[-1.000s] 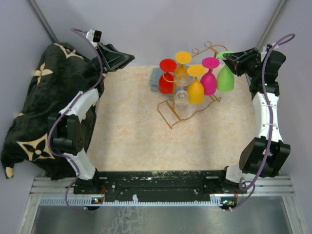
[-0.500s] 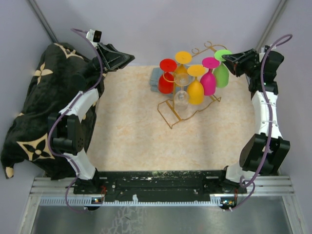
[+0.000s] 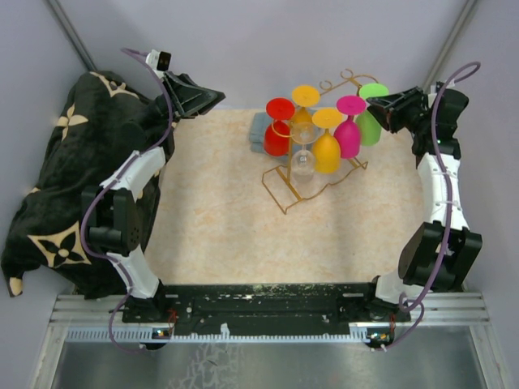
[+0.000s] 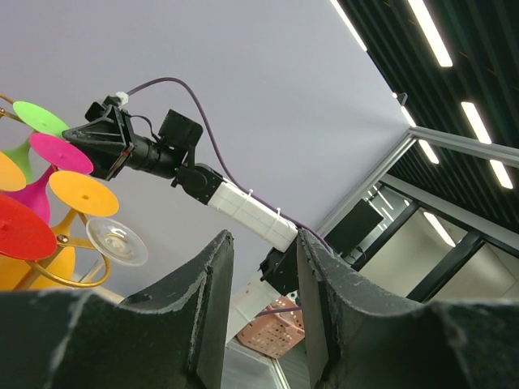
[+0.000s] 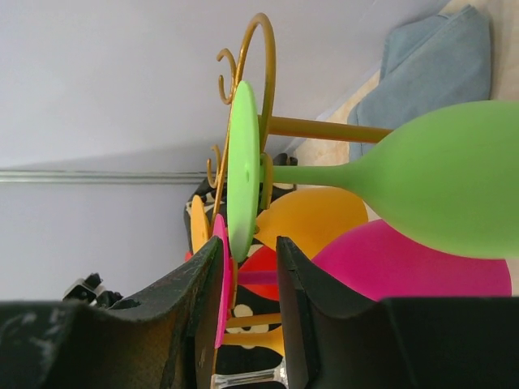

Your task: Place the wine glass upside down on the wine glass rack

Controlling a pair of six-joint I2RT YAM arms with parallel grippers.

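The green wine glass [image 3: 370,123] appears to hang upside down at the back right end of the wire rack [image 5: 324,128], beside the pink glass [image 3: 349,134], with its foot [image 5: 242,162] up, its mouth down and its long axis near upright. It looks light, stiff and slick with a thin stem [image 5: 312,173], so the foot's rim seems the safest hold. The right pincer [image 5: 247,243] straddles that rim with its fingers partly apart, and I cannot tell whether it is pressing; the left pincer [image 4: 263,239] is spread and empty.

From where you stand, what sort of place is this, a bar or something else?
Probably a robotics test lab, not a bar: a left arm and right arm bolted to a metal rail, plain grey walls around, strip lights overhead, and the wine glass rack as a staged prop.
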